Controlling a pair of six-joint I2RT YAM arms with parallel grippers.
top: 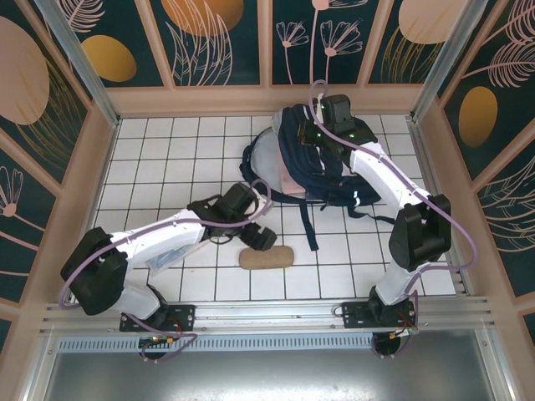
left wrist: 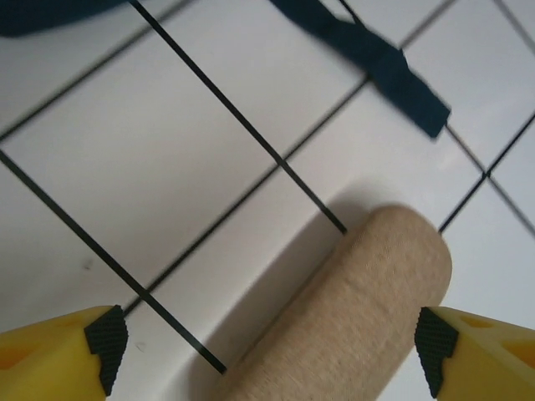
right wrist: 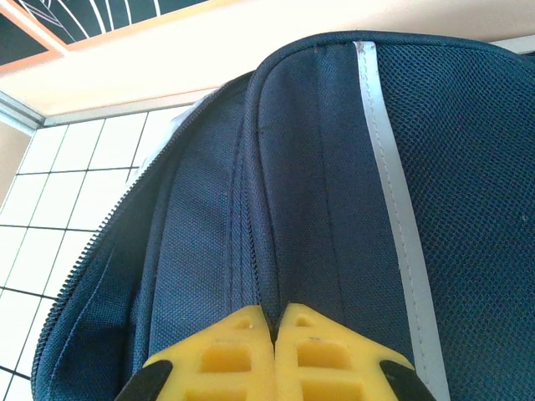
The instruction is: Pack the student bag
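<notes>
While the student bag (top: 297, 150) sits far back, white tiles (top: 167, 159) flank it.

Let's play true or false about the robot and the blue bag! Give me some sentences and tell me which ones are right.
1. The left end effector is open. True.
2. The pouch is inside the bag. False: it lies on the table, outside the bag, on the side nearer the arms.
3. The right end effector is shut on the bag's fabric. True.
4. The bag is red. False: it is navy blue with a pale stripe.
</notes>
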